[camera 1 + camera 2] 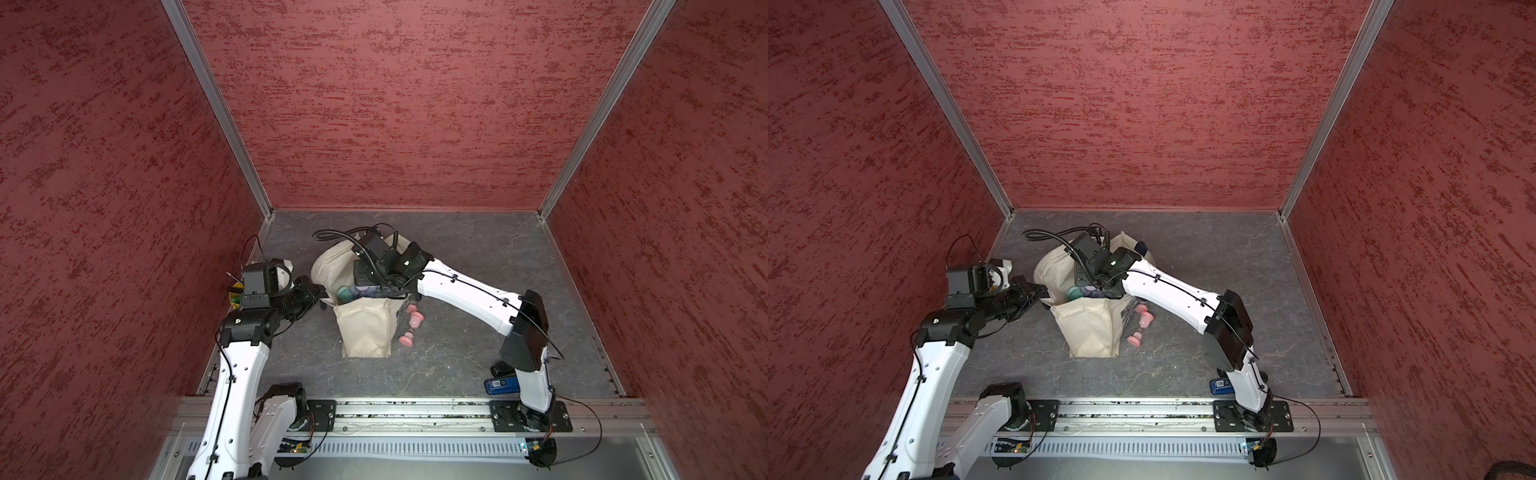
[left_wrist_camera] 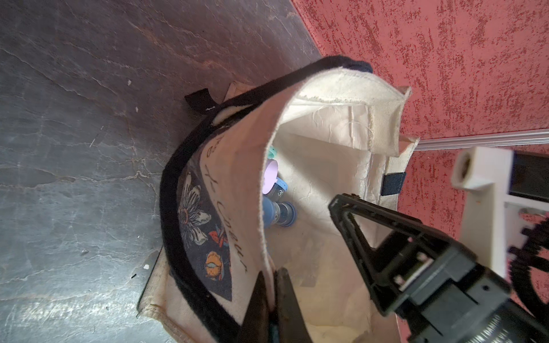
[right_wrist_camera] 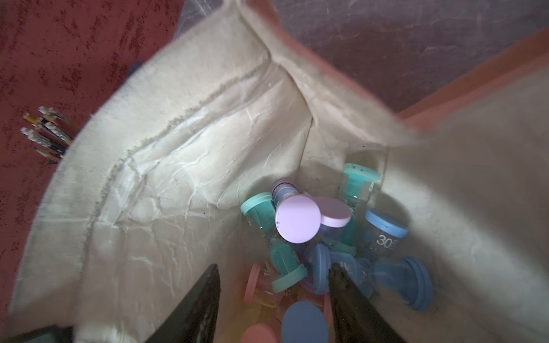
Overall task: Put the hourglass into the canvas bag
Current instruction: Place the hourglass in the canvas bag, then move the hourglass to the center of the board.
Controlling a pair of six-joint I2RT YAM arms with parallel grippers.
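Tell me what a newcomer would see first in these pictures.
A cream bag stands mid-table, its rim pinched by the left jaws. The right jaws hang open inside its mouth, over a heap of coloured hourglasses. Two pink hourglasses lie on the table beside the bag.

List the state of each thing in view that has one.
canvas bag: upright, mouth open.
left gripper: shut on the bag's rim.
right gripper: open, inside the bag's mouth.
hourglasses: piled inside the bag.
pink hourglasses: on the table beside the bag, outside it.
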